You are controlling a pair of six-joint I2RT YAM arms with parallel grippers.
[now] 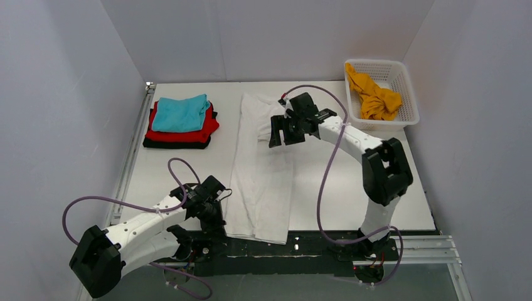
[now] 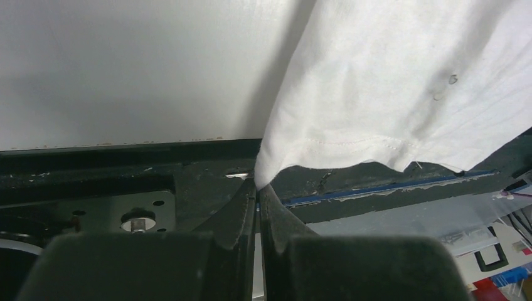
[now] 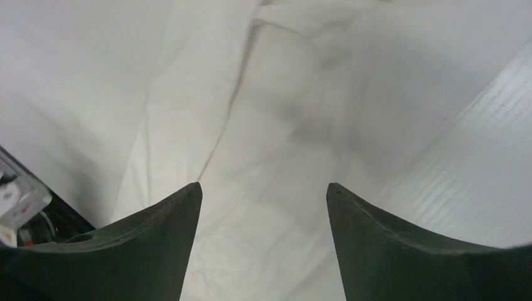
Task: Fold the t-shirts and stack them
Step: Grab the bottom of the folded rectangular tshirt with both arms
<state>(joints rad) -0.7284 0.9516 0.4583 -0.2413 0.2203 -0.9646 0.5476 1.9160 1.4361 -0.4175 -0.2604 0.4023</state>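
Pinched shut on its near-left hem corner, left gripper (image 2: 258,185) holds the soft, light white t-shirt (image 1: 263,175) lying lengthwise mid-table, while right gripper (image 3: 263,188) gapes over its far end, where the corners seem the best hold.

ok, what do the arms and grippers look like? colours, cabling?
The left arm and right arm have white link shells and bulky black joint housings. A thin lilac cable loops loosely beside each. The left gripper and right gripper are matte black, with two tapered fingers. No markings visible.
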